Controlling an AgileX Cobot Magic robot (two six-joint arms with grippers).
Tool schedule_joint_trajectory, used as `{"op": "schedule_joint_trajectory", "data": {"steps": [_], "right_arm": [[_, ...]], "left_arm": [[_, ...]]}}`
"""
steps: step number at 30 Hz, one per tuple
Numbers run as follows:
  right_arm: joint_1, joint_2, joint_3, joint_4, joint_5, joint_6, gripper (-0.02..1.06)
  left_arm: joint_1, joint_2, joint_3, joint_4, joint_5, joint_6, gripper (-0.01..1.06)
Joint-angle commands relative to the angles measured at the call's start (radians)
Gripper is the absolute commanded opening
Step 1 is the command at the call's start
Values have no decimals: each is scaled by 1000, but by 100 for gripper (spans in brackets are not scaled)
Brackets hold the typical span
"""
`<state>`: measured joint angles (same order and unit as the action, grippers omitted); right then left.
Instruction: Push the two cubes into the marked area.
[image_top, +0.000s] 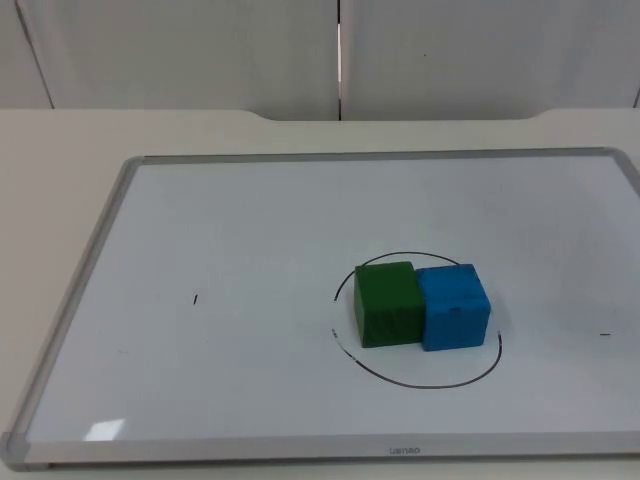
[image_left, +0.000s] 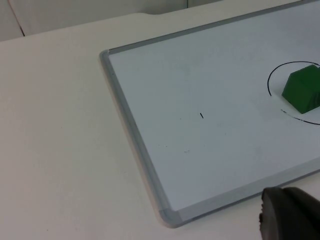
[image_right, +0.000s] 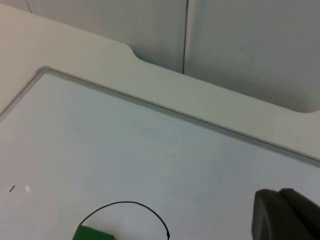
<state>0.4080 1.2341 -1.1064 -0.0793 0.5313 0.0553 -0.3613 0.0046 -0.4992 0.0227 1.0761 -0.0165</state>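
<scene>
You had both cubes sitting side by side and touching on the whiteboard, right of its middle and nearer its front edge than its back edge. The green cube and the blue cube both lay inside the drawn circle, the blue one close to the line on its right side. Judged from that, the pushing looked finished, so the step in hand was to keep clear and leave them alone.

Your left gripper hung over the table just off the board's front edge near its front left corner, well apart from the cubes. Your right gripper hovered above the board facing its back edge, also apart from them. Both claws were pressed together.

If you wanted a tidier result, a light nudge on the blue cube's right face toward the circle's middle would have done it; anything firmer risked sliding the green cube out the far side.
</scene>
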Motion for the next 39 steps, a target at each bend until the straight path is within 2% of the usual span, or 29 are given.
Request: {"op": "schedule_joint_trajectory", "data": {"steps": [1,8,23,35,38,39], "right_arm": [[-2,-35,0,-4,15,-19,0],[-2,-66,42,-4,3,-21,0],[-2,-313,383,-2,-153,-21,0],[-2,-557,530,13,-141,-18,0],[-2,-656,550,13,-38,-18,0],[-2,-656,550,13,-38,-18,0]], "left_arm": [[2,-5,6,1,0,0,0],[2,-5,6,1,0,0,0],[2,-5,6,1,0,0,0],[2,-5,6,1,0,0,0],[2,-5,6,1,0,0,0],[2,-5,6,1,0,0,0]]}}
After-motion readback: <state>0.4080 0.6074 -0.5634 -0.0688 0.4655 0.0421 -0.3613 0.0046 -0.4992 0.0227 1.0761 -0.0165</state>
